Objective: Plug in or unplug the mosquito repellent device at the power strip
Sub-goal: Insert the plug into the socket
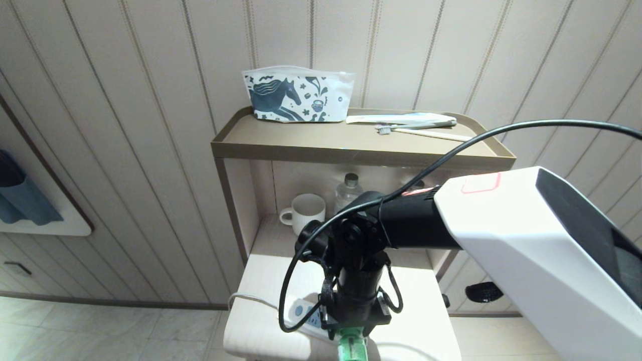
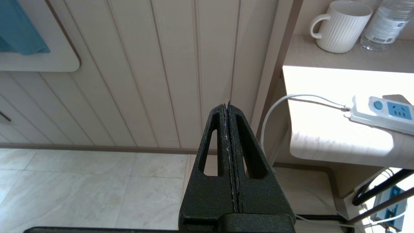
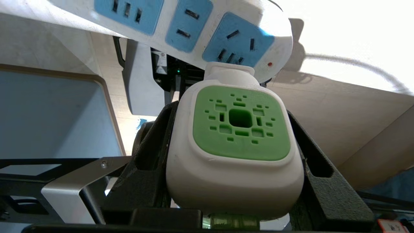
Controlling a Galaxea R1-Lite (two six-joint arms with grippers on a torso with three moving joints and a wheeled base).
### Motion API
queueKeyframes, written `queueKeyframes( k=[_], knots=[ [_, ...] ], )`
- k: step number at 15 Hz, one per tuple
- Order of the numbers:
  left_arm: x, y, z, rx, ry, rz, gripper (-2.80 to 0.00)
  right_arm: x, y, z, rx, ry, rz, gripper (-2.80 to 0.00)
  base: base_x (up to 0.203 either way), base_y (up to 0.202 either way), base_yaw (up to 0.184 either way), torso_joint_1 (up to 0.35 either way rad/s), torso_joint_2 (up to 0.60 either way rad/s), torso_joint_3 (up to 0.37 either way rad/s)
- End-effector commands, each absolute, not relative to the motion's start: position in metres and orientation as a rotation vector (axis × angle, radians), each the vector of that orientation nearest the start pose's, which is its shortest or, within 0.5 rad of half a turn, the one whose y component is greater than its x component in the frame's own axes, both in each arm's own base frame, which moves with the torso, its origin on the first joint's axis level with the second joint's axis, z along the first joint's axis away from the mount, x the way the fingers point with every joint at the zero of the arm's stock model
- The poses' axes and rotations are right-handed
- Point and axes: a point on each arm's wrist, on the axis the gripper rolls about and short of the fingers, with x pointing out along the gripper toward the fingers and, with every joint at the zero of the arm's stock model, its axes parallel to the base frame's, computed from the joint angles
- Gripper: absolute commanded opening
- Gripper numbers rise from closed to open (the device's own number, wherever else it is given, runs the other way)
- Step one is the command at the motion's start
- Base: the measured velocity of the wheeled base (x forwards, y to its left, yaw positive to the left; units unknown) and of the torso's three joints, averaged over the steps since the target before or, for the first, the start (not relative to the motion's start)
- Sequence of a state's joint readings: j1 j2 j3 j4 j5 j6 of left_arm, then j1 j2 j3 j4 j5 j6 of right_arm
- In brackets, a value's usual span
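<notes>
Between black fingers (image 3: pixel 152 161), white-and-green repellent device (image 3: pixel 236 149)

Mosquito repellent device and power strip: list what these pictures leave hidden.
- Plug pins of the mosquito repellent device: right wrist view, hidden behind its own head, so whether they are seated in the power strip cannot be told.
- Its green bottle: head view, cut by the bottom edge.
- Power strip: head view, mostly behind the right pincer; left wrist view, cut by the edge.

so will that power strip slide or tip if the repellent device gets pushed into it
Probably slides: the power strip looks like light, smooth plastic lying loose on the ledge. Its end seems to overhang the edge, so it may tip. The right gripper holds only the mosquito repellent device.
</notes>
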State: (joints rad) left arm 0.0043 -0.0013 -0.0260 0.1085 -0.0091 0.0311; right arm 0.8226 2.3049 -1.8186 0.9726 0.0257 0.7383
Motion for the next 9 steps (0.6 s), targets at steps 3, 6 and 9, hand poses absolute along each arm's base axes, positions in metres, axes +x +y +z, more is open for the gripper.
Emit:
queueKeyframes(
  k=[3,6,9],
  knots=[
    [-0.0251,-0.0003,0.0711,0.03,0.084,-0.006,-2.8,0.2751,0.2953,0.1043,0.014,1.511,0.133,-2.8,0.0,0.0,0.0,0.0,0.0,0.0],
    [-0.0252,-0.0003,0.0715,0.03,0.083,-0.006,-2.8,0.2766,0.2949,0.1021,0.012,1.513,0.129,-2.8,0.0,0.0,0.0,0.0,0.0,0.0],
    [-0.0252,-0.0003,0.0715,0.03,0.083,-0.006,-2.8,0.2761,0.2939,0.1027,-0.001,1.497,0.111,-2.8,0.0,0.0,0.0,0.0,0.0,0.0]
  ],
)
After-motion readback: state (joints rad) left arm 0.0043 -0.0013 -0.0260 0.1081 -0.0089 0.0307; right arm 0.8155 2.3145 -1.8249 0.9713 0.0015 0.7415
